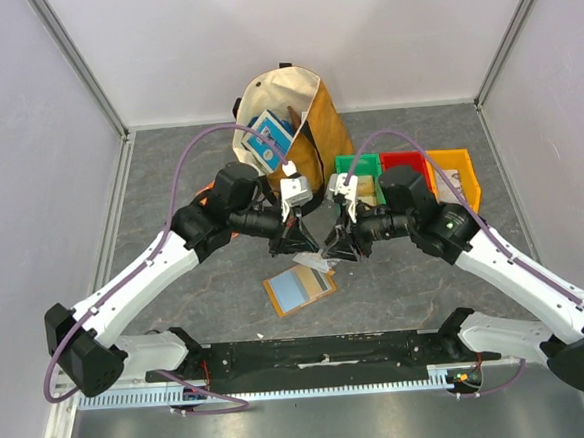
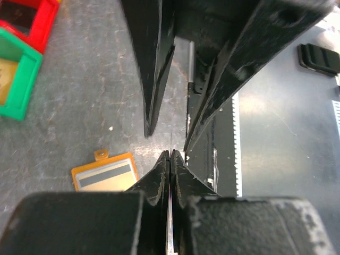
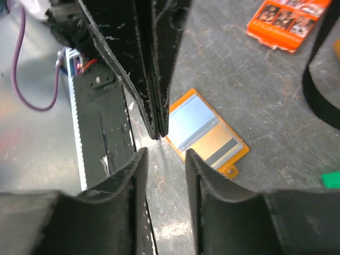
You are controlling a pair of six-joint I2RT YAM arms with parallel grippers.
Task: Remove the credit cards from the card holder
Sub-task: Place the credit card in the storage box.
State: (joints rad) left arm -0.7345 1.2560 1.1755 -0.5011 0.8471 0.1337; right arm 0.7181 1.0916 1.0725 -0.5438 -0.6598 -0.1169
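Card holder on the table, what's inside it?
The card holder lies open. Inside show a pale blue-grey pocket and a dark stripe, maybe a card's. Anything tucked under the pockets is hidden. One pale card is already out, pinched in the left gripper.

Layout around the card holder, flat and open on the table.

Just behind and above it: left gripper and right gripper tip to tip, with a card between, pinched in the left one. Farther behind: upright bag with a box inside. Behind and right: row of three bins. Behind and left: printed packet, partly under the left arm.
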